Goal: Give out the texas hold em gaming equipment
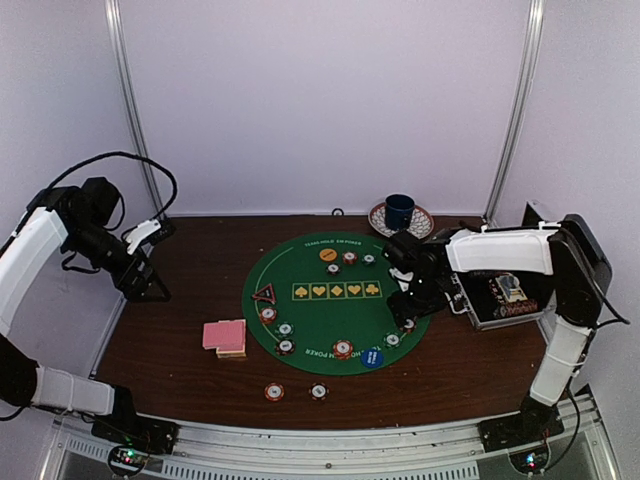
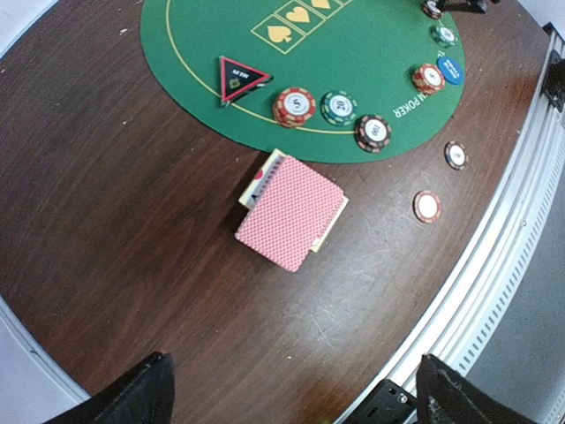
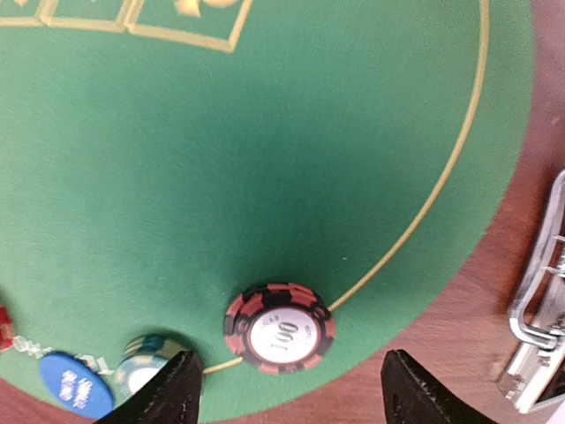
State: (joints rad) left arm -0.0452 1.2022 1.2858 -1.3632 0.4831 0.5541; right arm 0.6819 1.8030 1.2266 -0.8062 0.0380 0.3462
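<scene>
One dark, red-edged chip point(image 3: 279, 329) lies flat on the mat point(image 3: 265, 159), right on its gold border line near the right rim. It sits in the gap between the fingers of the right gripper point(image 3: 290, 355), and neither finger touches it. Those jaws stand well apart, wider than the chip, and hold nothing, so the step in hand looks like placing a chip at the right-hand seat, with the chip already down. Near it along the rim lie a green chip point(image 3: 148, 358) and the blue button point(image 3: 72, 386), and more chips ring the mat at its far and left sides. The next move, I judge, calls for a straight lift clear of the chip, so that no finger drags it off the line. After that comes a reach for whatever is not yet dealt out. Two chips point(image 1: 274, 392) rest on the bare table point(image 1: 180, 340) in front of the mat, and the cards point(image 2: 291, 212) lie in a stack just off the mat's left edge, pink backs up. The case point(image 3: 540, 322) sits just right of the mat, close under the right arm, and a careless swing could knock it. The left gripper point(image 2: 291, 375) hangs above the left of the table, looking down on the cards, with its jaws spread wide, empty and touching nothing.
</scene>
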